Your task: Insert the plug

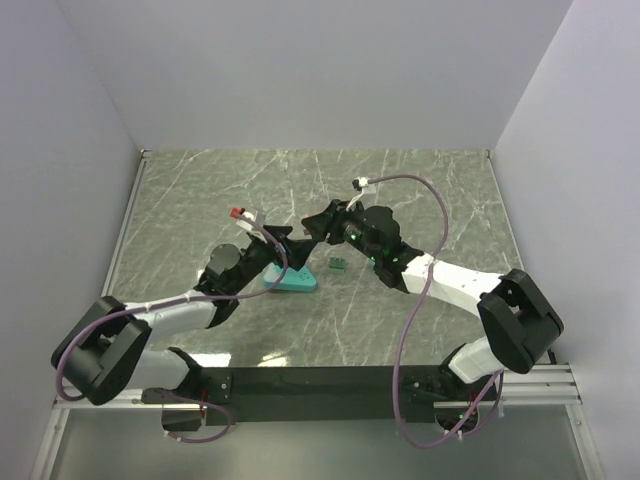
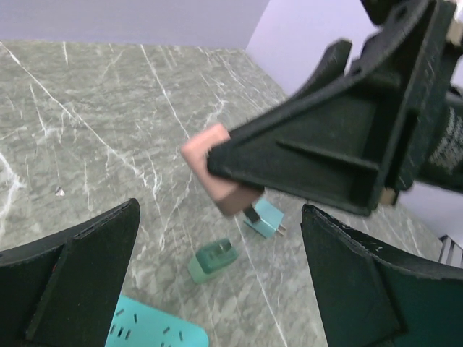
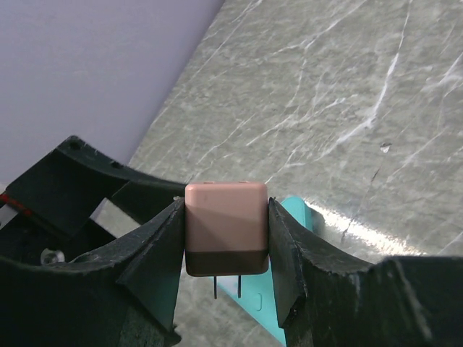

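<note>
the right gripper (image 3: 226, 242) is clamped on the pink plug (image 3: 226, 213), one finger on each side face. that leaves its two prongs free below, pointing down toward the teal socket block (image 1: 295, 283). the plug is in the air well above that block, not yet in. the left gripper (image 1: 278, 250) stands wide apart and holds nothing. it sits close by the plug, likely to take hold of it. the slots that show are empty. a green plug (image 2: 213, 260) and a pale blue plug (image 2: 266, 218) lie loose on the table (image 1: 420, 190) nearby.
</note>
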Motion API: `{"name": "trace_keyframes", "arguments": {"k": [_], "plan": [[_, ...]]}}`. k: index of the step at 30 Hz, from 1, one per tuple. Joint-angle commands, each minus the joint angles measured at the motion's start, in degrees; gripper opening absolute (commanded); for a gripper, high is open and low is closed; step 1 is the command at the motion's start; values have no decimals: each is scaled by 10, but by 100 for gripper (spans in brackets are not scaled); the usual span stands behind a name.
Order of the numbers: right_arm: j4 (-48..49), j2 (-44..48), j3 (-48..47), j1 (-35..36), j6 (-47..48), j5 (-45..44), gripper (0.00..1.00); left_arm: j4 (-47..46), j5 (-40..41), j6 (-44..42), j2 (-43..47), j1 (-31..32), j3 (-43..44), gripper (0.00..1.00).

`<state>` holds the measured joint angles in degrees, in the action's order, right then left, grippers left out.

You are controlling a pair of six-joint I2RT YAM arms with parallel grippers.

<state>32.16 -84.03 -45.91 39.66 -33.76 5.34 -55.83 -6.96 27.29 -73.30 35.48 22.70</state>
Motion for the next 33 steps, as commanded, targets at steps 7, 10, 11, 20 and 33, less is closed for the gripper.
{"name": "trace_keyframes", "arguments": {"k": [7,10,11,20,33], "plan": [[70,7,27,13,-49,-15,0,-64,23,14,-58,7,45,90],[81,10,33,13,-59,-8,0,-69,17,15,-71,9,53,77],[82,10,33,12,-59,-5,0,-68,16,15,-74,9,57,72],[77,11,37,13,-47,-7,0,-53,-6,9,-98,11,77,19],[90,64,71,-5,33,25,50,0,-41,-52,-79,9,80,0]]}}
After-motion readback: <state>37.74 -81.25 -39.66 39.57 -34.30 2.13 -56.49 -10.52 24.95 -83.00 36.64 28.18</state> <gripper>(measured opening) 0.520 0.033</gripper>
